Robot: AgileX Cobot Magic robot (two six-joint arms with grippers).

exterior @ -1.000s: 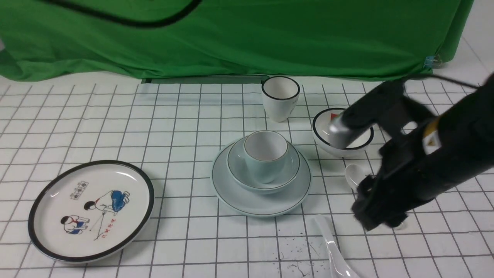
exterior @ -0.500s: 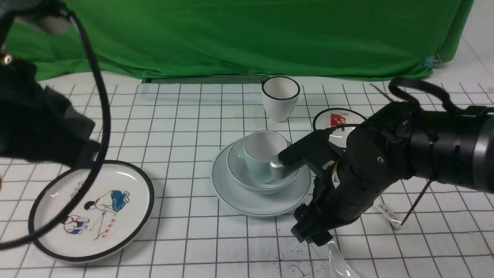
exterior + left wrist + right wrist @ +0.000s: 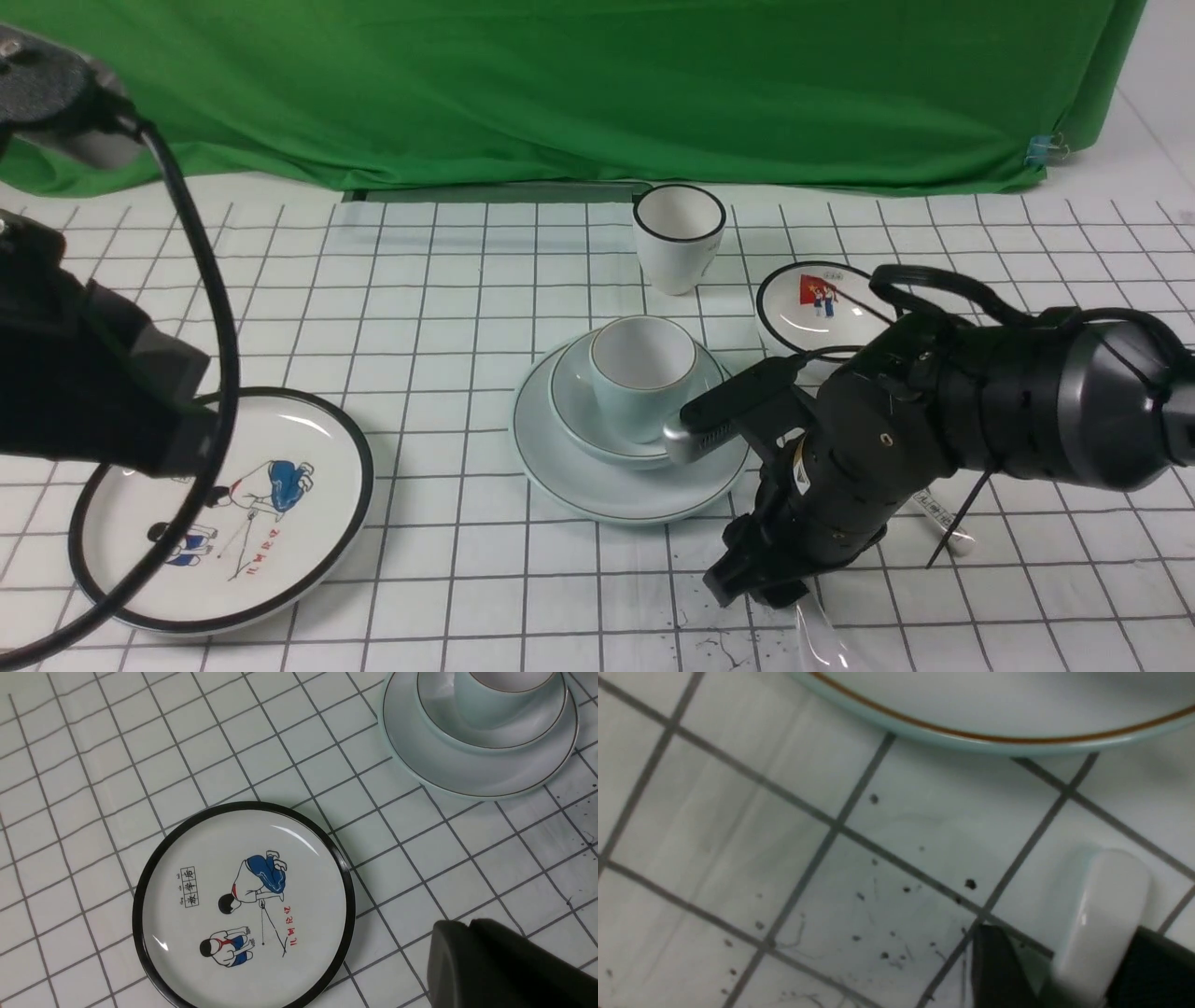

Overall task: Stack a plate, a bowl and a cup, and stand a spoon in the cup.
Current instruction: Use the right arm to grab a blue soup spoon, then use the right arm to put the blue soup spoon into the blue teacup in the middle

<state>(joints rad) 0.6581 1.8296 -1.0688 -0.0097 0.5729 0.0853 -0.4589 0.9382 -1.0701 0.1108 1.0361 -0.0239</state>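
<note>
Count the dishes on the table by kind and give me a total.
Plates: 2 (plain plate, cartoon plate)
Bowls: 2 (plain bowl, cartoon bowl)
Cups: 2 (pale cup, black-rimmed cup)
Spoons: 2 (plain spoon, printed spoon)
Total: 8

From my end the table (image 3: pixel 420 280) is a white cloth with a dark grid. Sitting straight on it: the plain pale plate (image 3: pixel 579 481) mid-table, the black-rimmed cartoon plate (image 3: pixel 280 485) off to the left, a tall black-rimmed cup (image 3: pixel 679 238) at the back, and a black-rimmed bowl (image 3: pixel 822 308) right of that. The plain white spoon (image 3: pixel 822 644) lies at the near edge beside some dark specks (image 3: pixel 695 621). A printed spoon (image 3: pixel 938 511) peeks out further right.
</note>
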